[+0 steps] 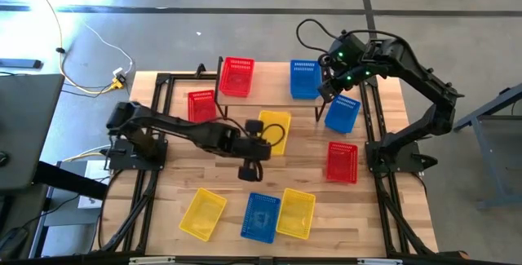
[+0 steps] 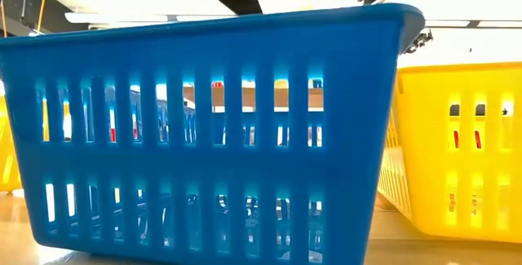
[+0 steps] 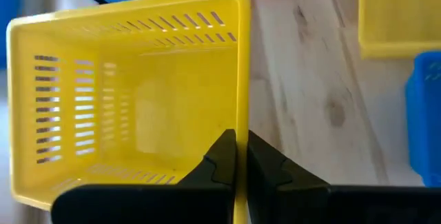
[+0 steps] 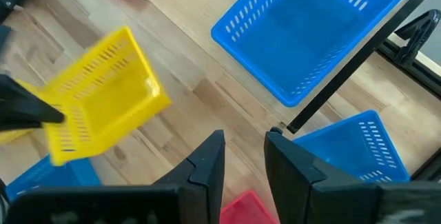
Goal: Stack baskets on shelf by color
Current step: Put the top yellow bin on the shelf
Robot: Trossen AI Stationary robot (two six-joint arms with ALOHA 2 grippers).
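- Right now, on my high feed, the desk (image 1: 245, 185) carries the shelf (image 1: 383, 94) along its back edge, where I see a red basket (image 1: 237, 76) and a blue basket (image 1: 303, 78) well apart.
- My left arm reaches to mid-desk; its pincer (image 3: 240, 156) is clenched on the side wall of a yellow basket (image 1: 275, 130), which tilts in the right wrist feed.
- My right arm hangs over the shelf's right end; its pincer (image 4: 243, 156) is released, holding nothing, with a second blue basket (image 1: 342, 112) just below it.
- Nearest me, a yellow, a blue and another yellow basket lie in a row.
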